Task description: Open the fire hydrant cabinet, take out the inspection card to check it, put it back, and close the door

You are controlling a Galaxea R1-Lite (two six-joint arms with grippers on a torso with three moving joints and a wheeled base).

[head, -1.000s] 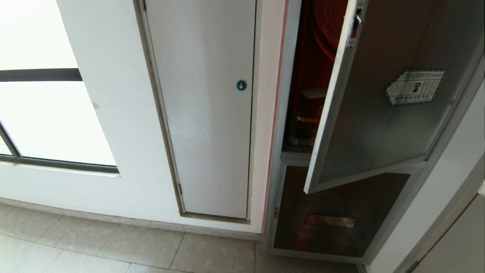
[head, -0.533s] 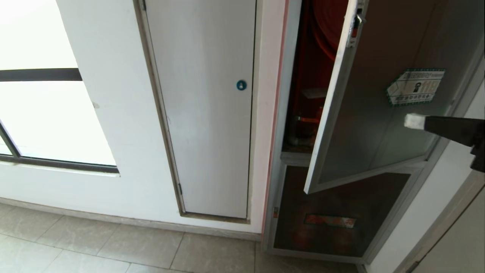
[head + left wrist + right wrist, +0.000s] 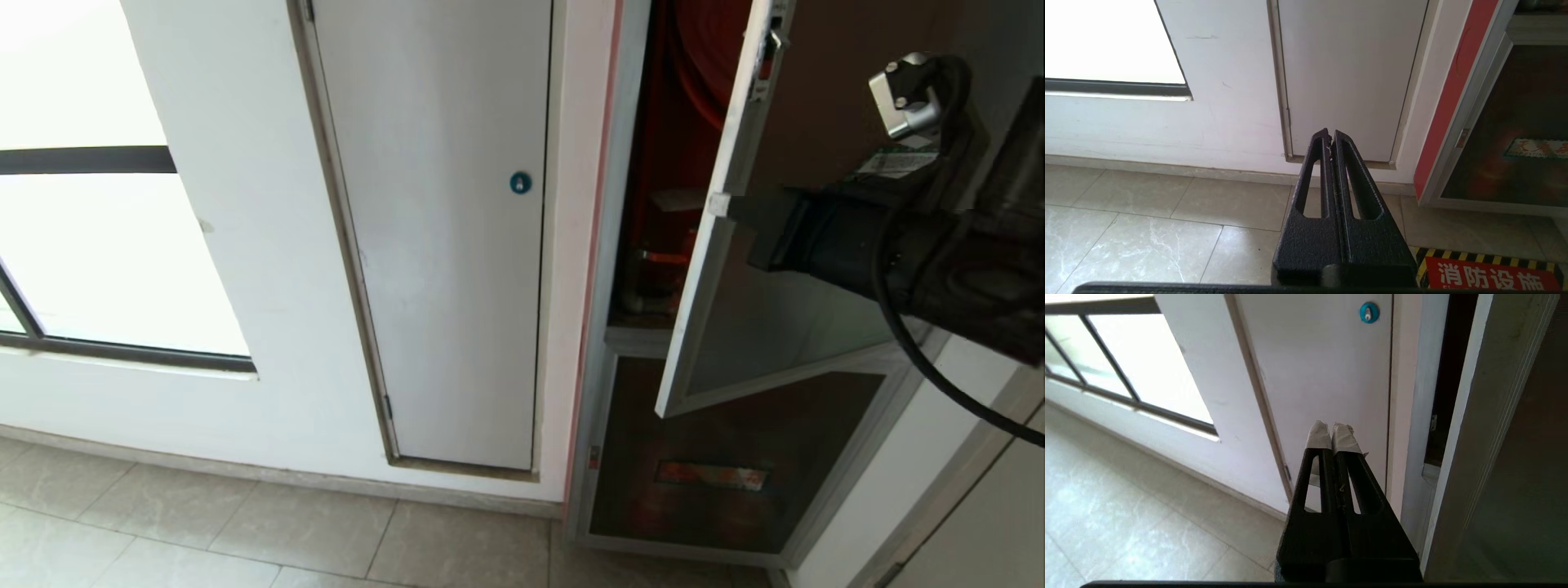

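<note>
Door [image 3: 784,327] of the fire hydrant cabinet [image 3: 620,204] stands partly swung open before us, its silver edge nearest, and our right arm reaches in from the right across its dark glass. Our right pincer [image 3: 718,203] points level toward the door's free edge, its white-taped fingertips [image 3: 1318,435] pressed together with nothing between them; the tips sit right at that edge, though we cannot tell whether they touch it. Our left pincer [image 3: 1330,136] is also fully closed and empty, held low over the tiled floor [image 3: 1167,228], aimed at the foot of the plain grey panel [image 3: 441,245] with its blue round lock [image 3: 520,183]. Most of the green-bordered sticker [image 3: 894,163] on the glass is covered by our arm. Beyond the door's edge, through the gap, we see the red interior, the curve of the red hose reel [image 3: 702,57] above and the red valve [image 3: 663,257] lower down. A pale flat piece [image 3: 676,200], likely the inspection card, lies just past the right pincer's tips, inside the cabinet.
</note>
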